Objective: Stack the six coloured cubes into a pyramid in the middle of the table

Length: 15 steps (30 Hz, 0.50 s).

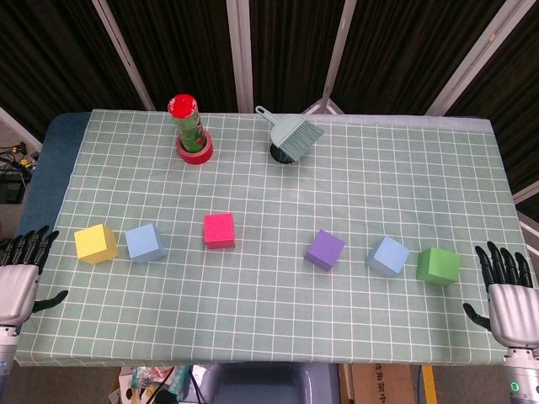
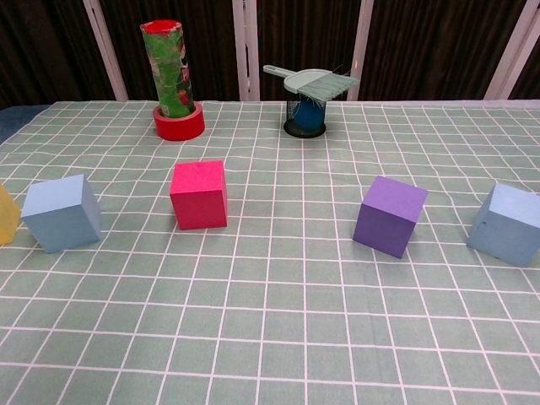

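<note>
Six cubes lie apart in a loose row across the table. From left: a yellow cube [image 1: 95, 243], a light blue cube [image 1: 145, 242], a pink cube [image 1: 219, 230], a purple cube [image 1: 325, 250], a second light blue cube [image 1: 388, 256] and a green cube [image 1: 439, 266]. My left hand [image 1: 18, 278] hovers at the table's front left corner, fingers spread, holding nothing. At the front right corner my right hand [image 1: 508, 295] is likewise spread and empty, right of the green cube. The chest view shows neither hand.
A green can with a red lid [image 1: 189, 124] stands in a red tape roll [image 1: 194, 151] at the back left. A grey brush [image 1: 294, 135] lies on a dark cup [image 2: 305, 119] at the back centre. The checked cloth [image 1: 278, 303] covers the table.
</note>
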{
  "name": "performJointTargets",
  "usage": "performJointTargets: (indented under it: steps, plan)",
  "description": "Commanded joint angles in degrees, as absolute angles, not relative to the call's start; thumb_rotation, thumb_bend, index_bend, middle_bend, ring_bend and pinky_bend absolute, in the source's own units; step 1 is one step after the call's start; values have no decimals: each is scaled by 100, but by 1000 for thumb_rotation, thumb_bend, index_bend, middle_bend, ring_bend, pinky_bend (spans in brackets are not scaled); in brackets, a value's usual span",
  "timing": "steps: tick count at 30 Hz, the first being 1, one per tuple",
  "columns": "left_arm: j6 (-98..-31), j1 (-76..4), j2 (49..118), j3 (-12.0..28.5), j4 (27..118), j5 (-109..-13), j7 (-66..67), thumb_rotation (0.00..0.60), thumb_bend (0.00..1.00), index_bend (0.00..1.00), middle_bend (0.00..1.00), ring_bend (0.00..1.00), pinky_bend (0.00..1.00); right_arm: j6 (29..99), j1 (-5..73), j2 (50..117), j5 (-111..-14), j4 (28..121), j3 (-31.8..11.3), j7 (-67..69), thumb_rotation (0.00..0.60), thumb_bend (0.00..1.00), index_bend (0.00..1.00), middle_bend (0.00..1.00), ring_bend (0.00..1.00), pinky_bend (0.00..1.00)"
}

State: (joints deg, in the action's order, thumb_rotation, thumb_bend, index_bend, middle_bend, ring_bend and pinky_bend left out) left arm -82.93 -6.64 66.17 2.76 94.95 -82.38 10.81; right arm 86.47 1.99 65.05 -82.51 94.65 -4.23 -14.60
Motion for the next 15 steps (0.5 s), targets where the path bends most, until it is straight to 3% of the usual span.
performJointTargets:
  steps: [1,15]
  plan:
    - [-8290,-666,6627,266,9502,-8241,1141,600,66,0,0,0,1,8665,190,6486,-8245,9476,-434,-1420,600,190,0,0,0,0]
    - [-7976,-825,6579,381,9846,-7916,1354,600,79,0,0,0,2,8635,186,6462,-8221,9521,-427,-1371,600,190,0,0,0,0]
